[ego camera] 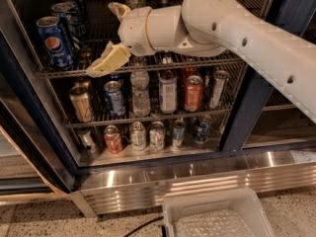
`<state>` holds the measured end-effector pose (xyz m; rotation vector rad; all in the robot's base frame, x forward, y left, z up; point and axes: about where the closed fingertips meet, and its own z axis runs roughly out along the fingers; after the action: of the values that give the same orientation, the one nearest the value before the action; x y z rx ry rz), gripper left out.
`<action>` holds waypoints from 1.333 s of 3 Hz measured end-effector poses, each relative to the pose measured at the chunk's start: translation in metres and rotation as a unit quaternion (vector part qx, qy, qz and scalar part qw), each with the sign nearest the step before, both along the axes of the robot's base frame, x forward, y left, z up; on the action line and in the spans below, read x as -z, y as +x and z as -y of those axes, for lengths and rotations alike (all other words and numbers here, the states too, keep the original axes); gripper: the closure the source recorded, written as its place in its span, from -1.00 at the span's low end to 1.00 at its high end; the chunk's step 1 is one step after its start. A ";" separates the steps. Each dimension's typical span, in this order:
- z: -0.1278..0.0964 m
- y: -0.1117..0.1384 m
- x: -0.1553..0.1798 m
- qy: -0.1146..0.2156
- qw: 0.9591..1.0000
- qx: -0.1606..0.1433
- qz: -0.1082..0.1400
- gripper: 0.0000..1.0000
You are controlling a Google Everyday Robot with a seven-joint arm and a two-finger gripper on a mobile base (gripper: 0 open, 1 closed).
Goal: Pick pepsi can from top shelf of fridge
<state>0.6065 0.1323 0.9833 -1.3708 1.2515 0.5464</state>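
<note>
Now, in the camera view, the gripper (102, 39) hangs wide open and empty over the front of the top shelf (197, 63) of the fridge (247, 112), just right of the pepsi can (55, 42), which stands upright at the shelf's left front, apart from the fingers (106, 62).

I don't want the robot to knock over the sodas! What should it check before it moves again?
1. Pepsi can in view, upright at the left front of the top shelf: ok.
2. Gripper at top-shelf height, to the right of the pepsi can: ok.
3. Fingers open, holding nothing: ok.
4. Fingers around the pepsi can: not ok, there is a gap between them and the can.
5. Fridge open in front of the can: ok.
6. Room beside the blue cans behind it: cannot tell.
</note>
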 end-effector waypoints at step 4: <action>-0.028 0.005 -0.009 -0.049 0.998 -0.040 -0.001 -1.00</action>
<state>0.6112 0.1600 0.9921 -1.5083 1.2431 0.5475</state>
